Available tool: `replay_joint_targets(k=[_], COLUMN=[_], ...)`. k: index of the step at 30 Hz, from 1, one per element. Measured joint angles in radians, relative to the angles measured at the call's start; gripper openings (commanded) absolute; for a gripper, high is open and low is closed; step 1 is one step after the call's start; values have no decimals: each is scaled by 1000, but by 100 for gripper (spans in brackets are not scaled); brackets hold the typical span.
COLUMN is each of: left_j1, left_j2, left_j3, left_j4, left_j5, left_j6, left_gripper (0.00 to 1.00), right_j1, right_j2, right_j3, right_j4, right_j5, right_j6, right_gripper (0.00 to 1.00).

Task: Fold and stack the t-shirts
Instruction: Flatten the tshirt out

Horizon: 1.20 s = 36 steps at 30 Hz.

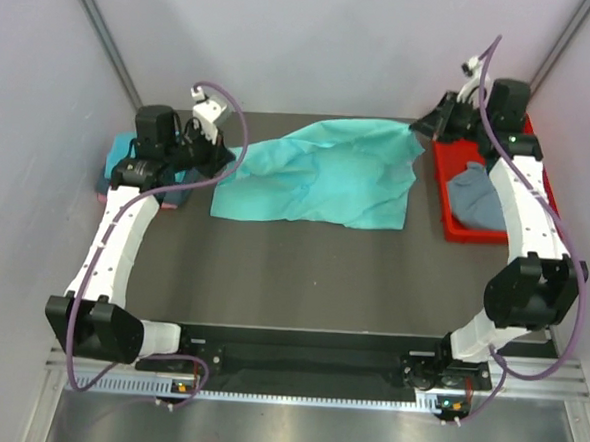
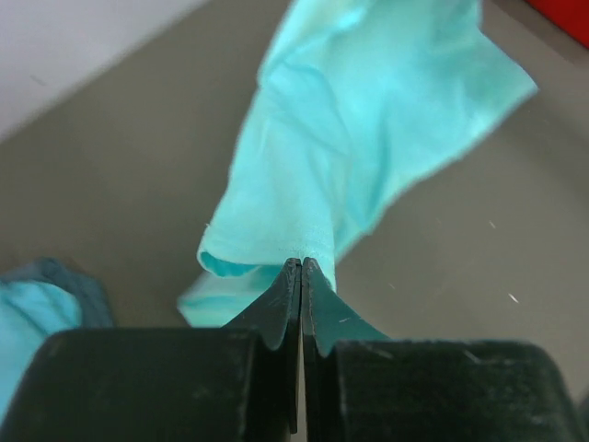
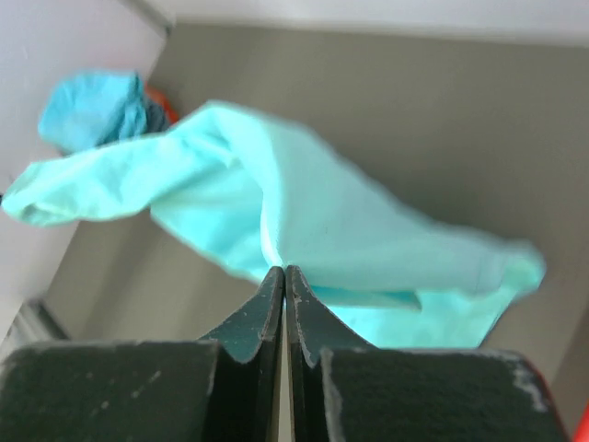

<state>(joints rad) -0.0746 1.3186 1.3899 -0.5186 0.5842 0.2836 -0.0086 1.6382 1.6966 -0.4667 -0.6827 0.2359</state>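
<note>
Red tray [image 1: 444, 205] holds a crumpled slate grey-blue t-shirt [image 1: 474, 195]

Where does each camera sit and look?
Top external: above, behind the arms, looking down on table, turquoise t-shirt, red tray; both arms show.
Left wrist: on the left arm, looking along left gripper, shut on the t-shirt.
Right wrist: on the right arm, along right gripper, also gripping it.
All share the t-shirt.

White arms [image 1: 124, 236], black joints [image 1: 526, 290], purple cables [image 1: 243, 133]
</note>
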Motion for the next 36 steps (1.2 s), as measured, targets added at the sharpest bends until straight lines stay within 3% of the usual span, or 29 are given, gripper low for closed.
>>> replay_joint_targets(k=[4,5,6,9,13,16,22,29,36], left_j1=[0,0,0,0,2,9,32,92,150], left_j2=[-18,-1,24,151,376,448,457,404,479], left_j3=[-129,-157,-171,-159,-30,16,36,-101,-87], left_j4=[-73,-89,-103,-140,-215,-223,-285,-357,-380], left_j5=[32,33,32,17,-62,-107,-132,-122,-67], left_j6=[-12,-26,-41,-84,-142,-154,-139,-126,-123], left_gripper=[4,11,25,35,37,38,40,41,42], right_j1=[46,57,69,93,100,100,98,98,98], right_j2=[-41,-29,-8,75,190,260,319,320,320], right_j3=[-207,-235,-259,-270,-201,-107,6,6,5], right_j4=[16,13,8,-3,-20,-21,-19,8,11], right_j5=[-2,-2,-2,-1,-5,-11,-40,-53,-53], right_j6=[-1,-2,-5,-17,-22,-25,-23,11,11], right_gripper=[0,0,0,0,0,0,0,0,0])
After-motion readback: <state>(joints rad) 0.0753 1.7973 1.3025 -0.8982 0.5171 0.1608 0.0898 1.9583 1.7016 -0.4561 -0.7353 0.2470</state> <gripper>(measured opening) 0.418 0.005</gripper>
